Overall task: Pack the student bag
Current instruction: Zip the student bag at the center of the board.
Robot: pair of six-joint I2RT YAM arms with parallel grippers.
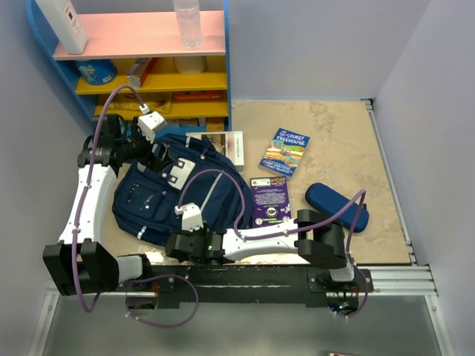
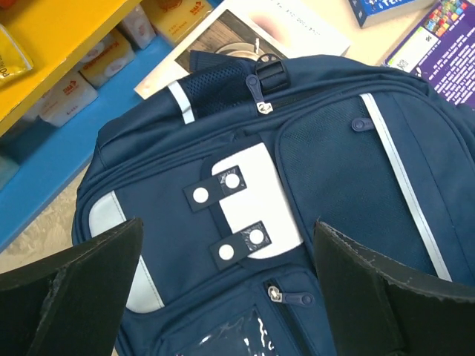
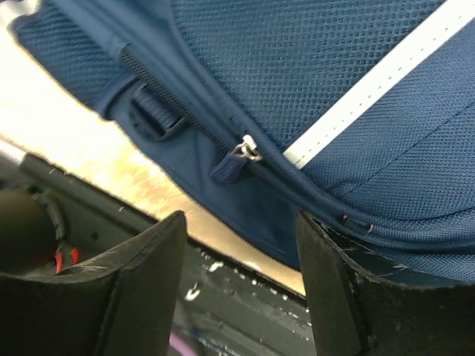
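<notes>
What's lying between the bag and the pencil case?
A purple book, between bag and pencil case; the top view shows it.

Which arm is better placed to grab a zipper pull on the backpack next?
Right, probably. The right end effector is open at the student bag's near edge, with a zipper pull just ahead of it. The left end effector hovers open over the white patch.

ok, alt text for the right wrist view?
Close-up of the navy student bag's edge, a zipper pull resting on its seam beside a light grey stripe. The right gripper's two black fingers stand open and empty at the bottom, over the tan tabletop and the dark mounting rail.
</notes>
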